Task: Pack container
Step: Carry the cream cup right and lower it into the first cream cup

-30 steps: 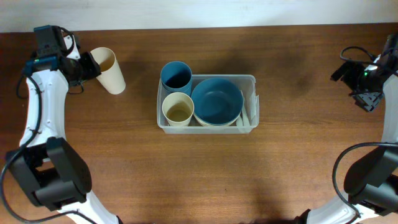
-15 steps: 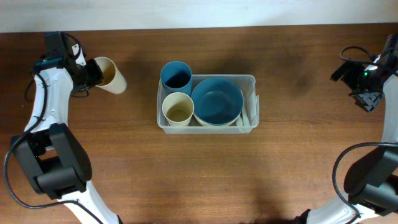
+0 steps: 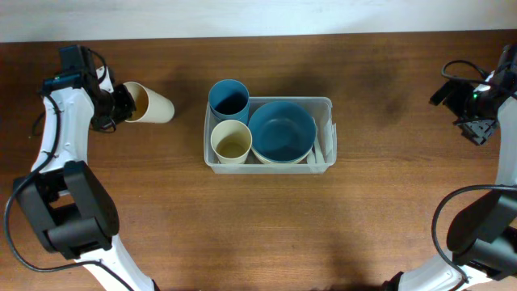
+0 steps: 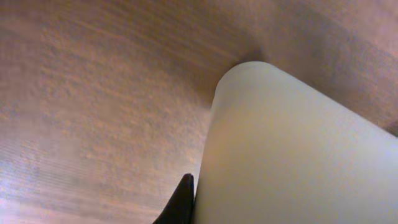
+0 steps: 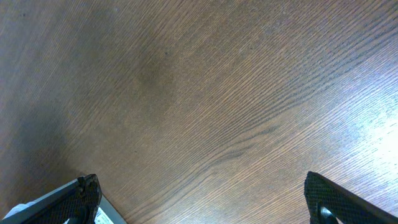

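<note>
A fixed camera looks straight down on the full width of my desk (image 3: pixel 258 234), with the clear bin (image 3: pixel 321 99) at centre. My left wrist camera sits tight against the cream cup (image 4: pixel 298 149), which the top view shows at far left. My right wrist camera faces bare wood at close range, my right jaws framing its lower corners.

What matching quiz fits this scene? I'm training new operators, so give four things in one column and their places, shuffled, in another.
Things:
1. blue cup
2. blue bowl
3. left pincer
4. right pincer

Places:
A. open over bare table
B. gripping a cream cup left of the bin
C. right part of the bin
D. bin's far left corner

Pairs: 1-D, 2-C, 3-B, 4-A
</note>
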You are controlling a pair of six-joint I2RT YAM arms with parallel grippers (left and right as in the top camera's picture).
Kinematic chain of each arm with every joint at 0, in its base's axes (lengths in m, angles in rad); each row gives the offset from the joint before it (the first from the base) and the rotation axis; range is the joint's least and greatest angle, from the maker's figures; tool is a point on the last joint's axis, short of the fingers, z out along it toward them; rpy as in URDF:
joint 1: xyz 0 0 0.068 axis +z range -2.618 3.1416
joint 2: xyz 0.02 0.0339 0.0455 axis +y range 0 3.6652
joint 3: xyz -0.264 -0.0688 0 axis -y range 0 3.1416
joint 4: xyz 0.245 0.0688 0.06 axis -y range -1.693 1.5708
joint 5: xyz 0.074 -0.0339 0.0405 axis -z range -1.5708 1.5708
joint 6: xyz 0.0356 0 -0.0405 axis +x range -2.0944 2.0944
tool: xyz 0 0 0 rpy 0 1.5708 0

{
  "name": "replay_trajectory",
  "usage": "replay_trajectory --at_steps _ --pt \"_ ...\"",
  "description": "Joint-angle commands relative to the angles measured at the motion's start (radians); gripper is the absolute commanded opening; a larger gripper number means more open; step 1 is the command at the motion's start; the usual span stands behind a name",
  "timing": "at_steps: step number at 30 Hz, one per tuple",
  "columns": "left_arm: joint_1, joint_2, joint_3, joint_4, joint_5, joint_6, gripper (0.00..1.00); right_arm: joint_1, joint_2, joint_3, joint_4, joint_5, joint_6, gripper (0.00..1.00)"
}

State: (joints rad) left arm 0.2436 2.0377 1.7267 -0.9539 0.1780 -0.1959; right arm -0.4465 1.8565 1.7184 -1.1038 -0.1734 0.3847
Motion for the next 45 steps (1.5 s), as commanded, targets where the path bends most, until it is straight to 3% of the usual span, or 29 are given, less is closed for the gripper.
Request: replay_trajectory --at_steps 1,11,16,22,30,45 --pt "0.001 -0.061 0.031 -0.047 0.019 0.003 0.01 -0.005 0.002 0.003 0.000 0.009 -0.002 0.99" --pt "-0.048 -0.356 0.078 -0.192 0.036 0.045 0.02 -0.005 0.002 0.003 0.000 0.010 -0.002 0.99" --pt "-0.145 -0.540 0.078 -0.245 0.034 0.118 0.02 -0.005 0.002 0.003 0.000 0.009 -0.002 0.99" --pt "-0.289 -0.665 0.078 -0.367 -0.075 0.123 0.02 -0.005 0.002 0.003 0.000 0.009 -0.002 0.99" --pt "-0.436 -0.669 0.077 -0.502 -0.115 0.131 0.02 -0.005 0.002 0.003 0.000 0.009 -0.002 0.99" --pt "-0.551 -0.535 0.074 -0.441 -0.150 0.142 0.02 -0.005 0.002 0.003 0.000 0.009 -0.002 0.99"
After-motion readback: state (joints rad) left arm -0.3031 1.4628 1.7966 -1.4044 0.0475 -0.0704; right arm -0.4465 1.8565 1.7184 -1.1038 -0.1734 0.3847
